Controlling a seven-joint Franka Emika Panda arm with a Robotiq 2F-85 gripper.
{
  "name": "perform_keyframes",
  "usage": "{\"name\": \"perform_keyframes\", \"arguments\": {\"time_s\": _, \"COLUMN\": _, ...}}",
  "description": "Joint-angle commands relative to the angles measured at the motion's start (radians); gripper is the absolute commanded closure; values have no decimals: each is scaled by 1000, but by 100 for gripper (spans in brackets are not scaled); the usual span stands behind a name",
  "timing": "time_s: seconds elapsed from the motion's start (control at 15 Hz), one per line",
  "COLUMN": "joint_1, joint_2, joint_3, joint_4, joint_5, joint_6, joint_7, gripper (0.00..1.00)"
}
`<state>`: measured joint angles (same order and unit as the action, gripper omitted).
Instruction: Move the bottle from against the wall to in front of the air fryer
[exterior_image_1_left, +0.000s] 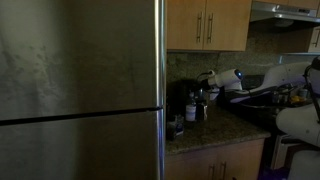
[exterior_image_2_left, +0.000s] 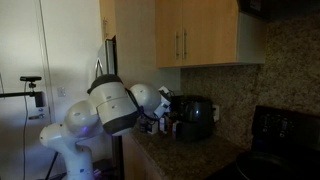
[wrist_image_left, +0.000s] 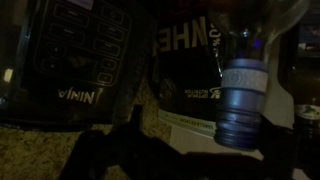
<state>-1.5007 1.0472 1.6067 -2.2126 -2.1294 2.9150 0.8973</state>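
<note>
The wrist picture stands upside down and is dark. The bottle (wrist_image_left: 240, 100), with a grey-blue cap, shows at the right, next to the black air fryer (wrist_image_left: 80, 60). My gripper (wrist_image_left: 195, 152) shows only as dark fingers set wide apart at the bottom edge; it looks open and empty, close to the bottle. In an exterior view my gripper (exterior_image_1_left: 207, 82) hovers over the bottle (exterior_image_1_left: 191, 110), which stands by the air fryer (exterior_image_1_left: 180, 98) near the tiled wall (exterior_image_1_left: 185, 65). In an exterior view my gripper (exterior_image_2_left: 165, 106) is beside the air fryer (exterior_image_2_left: 196, 116).
A black tub with a white label (wrist_image_left: 185, 55) stands behind the bottle. A small glass jar (exterior_image_1_left: 177, 126) sits near the counter's front edge. The steel fridge side (exterior_image_1_left: 80, 90) bounds the counter. A dark stove (exterior_image_2_left: 285, 135) stands further along.
</note>
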Motion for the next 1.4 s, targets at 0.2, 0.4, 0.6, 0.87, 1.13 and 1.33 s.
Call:
{"name": "perform_keyframes", "arguments": {"time_s": 0.2, "joint_1": -27, "joint_2": -134, "joint_3": -26, "joint_4": -86, "joint_5": 328, "joint_6": -52, "joint_7": -213, "gripper": 0}}
{"name": "perform_keyframes", "arguments": {"time_s": 0.4, "joint_1": -26, "joint_2": -126, "joint_3": -26, "joint_4": -158, "joint_5": 590, "joint_6": -118, "joint_7": -406, "gripper": 0}}
{"name": "perform_keyframes", "arguments": {"time_s": 0.6, "joint_1": -124, "joint_2": -78, "joint_3": 242, "joint_4": -232, "joint_5": 846, "joint_6": -371, "joint_7": -517, "gripper": 0}}
{"name": "perform_keyframes", "arguments": {"time_s": 0.87, "joint_1": -242, "joint_2": -117, "joint_3": 513, "joint_4": -178, "joint_5": 1035, "joint_6": -504, "joint_7": -549, "gripper": 0}}
{"name": "perform_keyframes", "arguments": {"time_s": 1.13, "joint_1": -333, "joint_2": -86, "joint_3": 648, "joint_4": -133, "joint_5": 1040, "joint_6": -599, "joint_7": -525, "gripper": 0}}
{"name": "perform_keyframes", "arguments": {"time_s": 1.33, "joint_1": -336, "joint_2": -71, "joint_3": 668, "joint_4": -127, "joint_5": 1043, "joint_6": -622, "joint_7": -514, "gripper": 0}}
